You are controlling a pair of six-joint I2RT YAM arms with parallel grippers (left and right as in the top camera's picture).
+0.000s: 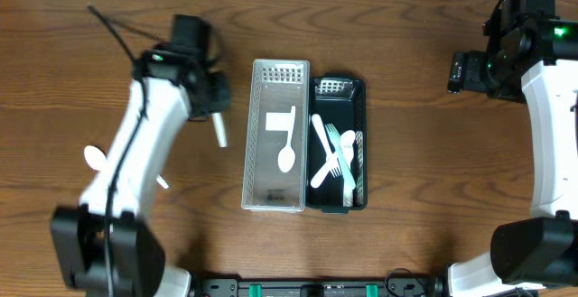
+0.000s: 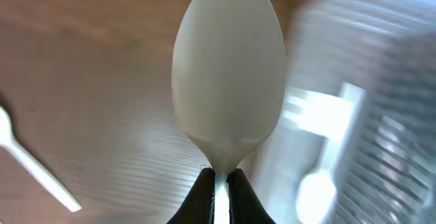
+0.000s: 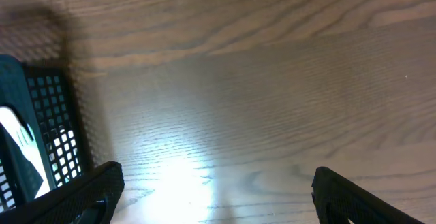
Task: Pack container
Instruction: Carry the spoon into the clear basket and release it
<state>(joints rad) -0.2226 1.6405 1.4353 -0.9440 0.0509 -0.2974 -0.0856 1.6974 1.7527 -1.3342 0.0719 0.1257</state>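
Left jaws: clenched on the neck of a white spoon (image 2: 228, 74), held over the surface just left of the pale basket (image 1: 256, 134) | Right jaws: released, well apart | Advice: spoon should be aligned lengthwise over the basket and lowered before release.

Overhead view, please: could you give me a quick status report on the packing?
Left claw shut on white plastic spoon, just left of pale slotted plastic bin. Right claw open, empty, right of black mesh bin. Pale bin's mouth unobstructed.

Wood table (image 1: 406, 107), clear bin (image 1: 247, 153), black bin (image 1: 364, 116)
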